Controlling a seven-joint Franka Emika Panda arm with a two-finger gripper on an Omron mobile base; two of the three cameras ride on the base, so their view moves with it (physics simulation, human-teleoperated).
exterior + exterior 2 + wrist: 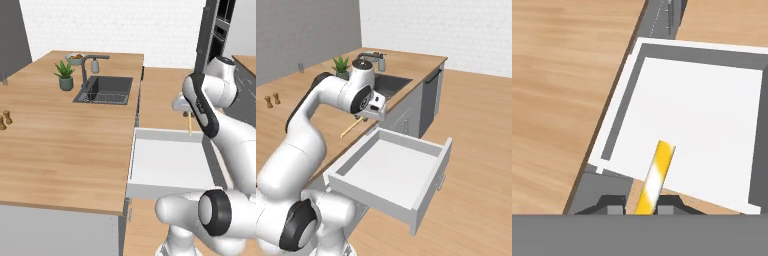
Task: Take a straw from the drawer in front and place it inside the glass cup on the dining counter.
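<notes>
The tool (641, 207) is clamped on the straw (653, 179), which sticks out from between its fingertips toward 1 o'clock in the hand view. In the right base view the straw (352, 127) hangs slanted below the tool (365, 116), over the tabletop (311, 120) edge. The pulled-out drawer (431, 148) lies just beside it at 4 o'clock, its white floor bare. The sink (106, 90) sits farther along the tabletop at 12 o'clock.
</notes>
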